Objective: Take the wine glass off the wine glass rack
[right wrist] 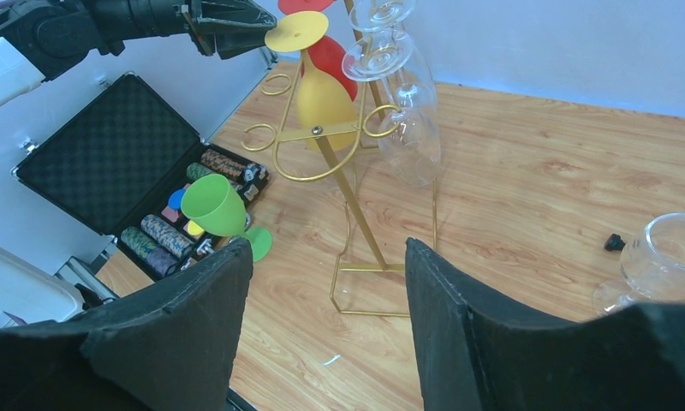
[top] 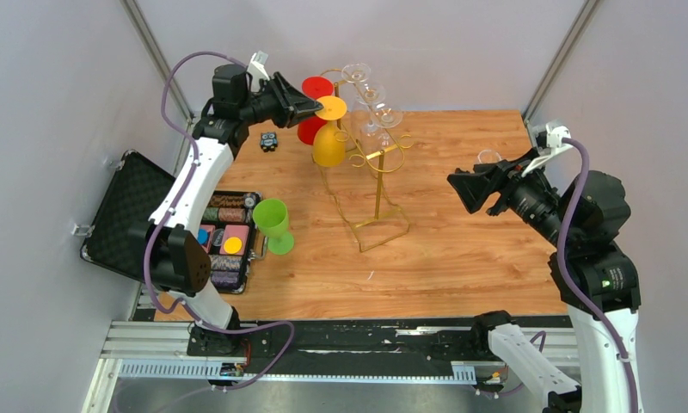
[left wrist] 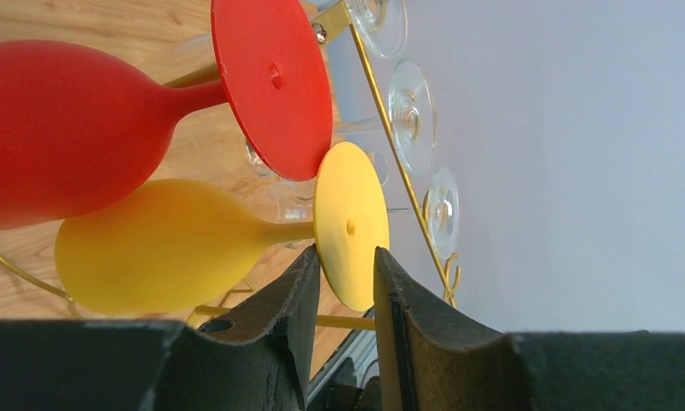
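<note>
The gold wire wine glass rack (top: 378,185) stands mid-table, its post also in the right wrist view (right wrist: 356,205). A yellow wine glass (top: 328,148) hangs upside down from it beside a red one (top: 316,89), with several clear glasses (top: 371,95) to their right. My left gripper (top: 316,107) is up at the yellow glass's foot. In the left wrist view, the gripper (left wrist: 346,250) has its jaws narrowly apart, straddling the lower edge of that yellow foot (left wrist: 352,214). My right gripper (top: 455,188) hovers open and empty to the right of the rack, open in its own view (right wrist: 328,244).
A green wine glass (top: 272,219) stands on the table left of the rack, next to an open black case (top: 125,215) of poker chips. A clear glass (right wrist: 664,257) sits on the table at the right. A small black object (top: 269,142) lies at the back left.
</note>
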Robot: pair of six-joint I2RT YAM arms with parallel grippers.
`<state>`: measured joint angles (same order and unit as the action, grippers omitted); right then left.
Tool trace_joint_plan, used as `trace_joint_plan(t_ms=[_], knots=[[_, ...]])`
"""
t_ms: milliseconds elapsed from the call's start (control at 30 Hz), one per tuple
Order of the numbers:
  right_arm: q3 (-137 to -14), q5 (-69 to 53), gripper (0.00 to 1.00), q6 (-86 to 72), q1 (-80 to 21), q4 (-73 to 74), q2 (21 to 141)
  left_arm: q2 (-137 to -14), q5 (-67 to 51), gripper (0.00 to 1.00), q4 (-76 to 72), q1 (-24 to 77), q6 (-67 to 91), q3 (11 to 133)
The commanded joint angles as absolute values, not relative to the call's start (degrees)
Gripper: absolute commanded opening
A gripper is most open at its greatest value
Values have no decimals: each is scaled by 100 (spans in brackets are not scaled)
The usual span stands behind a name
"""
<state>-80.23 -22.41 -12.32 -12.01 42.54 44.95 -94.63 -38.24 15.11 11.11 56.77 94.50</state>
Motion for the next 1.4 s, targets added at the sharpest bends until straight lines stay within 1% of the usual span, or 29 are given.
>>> trace_joint_plan(t_ms=[0, 633, 1067, 1267, 1333, 1367], knots=[[-7976, -2136, 64, -1147, -1252, 4018, 4449, -9505, -3914, 37, 1335, 1079, 5719, 9786], [-7919, -2064, 63, -1090, -1311, 3995, 4355, -9712, -3883, 34, 1498, 1180, 5686, 10095], [-7907, -2030, 63, -1030, -1392, 3994, 4321, -9883, -3817, 28, 1689, 1382, 5569, 10356], [-7923, -2030, 63, -1020, -1418, 3993, 4317, -9855, -3832, 19, 1826, 1397, 5469, 10350], [-7935, -2047, 63, -1021, -1419, 3991, 4323, -9832, -3839, 13, 1868, 1397, 5434, 10345], [-7936, -2056, 63, -1021, -1422, 3993, 4331, -9821, -3844, 6, 1879, 1397, 5415, 10345]])
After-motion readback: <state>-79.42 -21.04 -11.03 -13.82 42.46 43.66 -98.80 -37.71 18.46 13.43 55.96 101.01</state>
